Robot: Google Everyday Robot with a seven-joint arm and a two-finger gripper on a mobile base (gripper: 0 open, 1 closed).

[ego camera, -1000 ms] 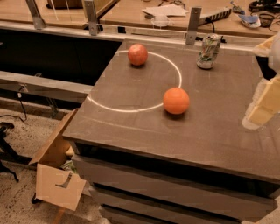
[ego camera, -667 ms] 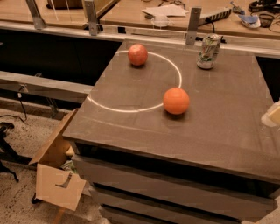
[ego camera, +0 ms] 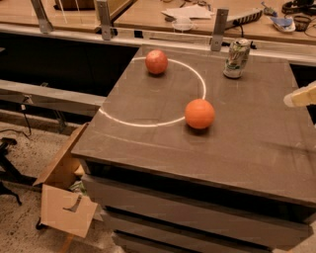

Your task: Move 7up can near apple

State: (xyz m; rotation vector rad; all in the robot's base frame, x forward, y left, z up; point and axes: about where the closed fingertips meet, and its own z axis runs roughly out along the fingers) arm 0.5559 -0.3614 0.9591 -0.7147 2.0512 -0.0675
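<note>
The 7up can (ego camera: 237, 58), silvery with green markings and slightly dented, stands upright at the far right of the dark grey table (ego camera: 256, 148). The apple (ego camera: 156, 62), reddish-pink, sits at the far left of the table on a white painted circle line. Can and apple are well apart. Only a pale tip of my gripper (ego camera: 301, 96) shows at the right edge of the view, over the table's right side, to the right of the can and nearer to me, touching nothing.
A bright orange fruit (ego camera: 200, 113) sits mid-table between me and the can. Metal posts (ego camera: 218, 29) and a wooden counter with papers (ego camera: 187, 11) lie behind the table. An open cardboard box (ego camera: 64, 192) stands on the floor at lower left.
My gripper, large at the right edge a second ago, has drawn mostly out of view; only a small tip shows now, a little higher. The can and the fruits have not moved.
</note>
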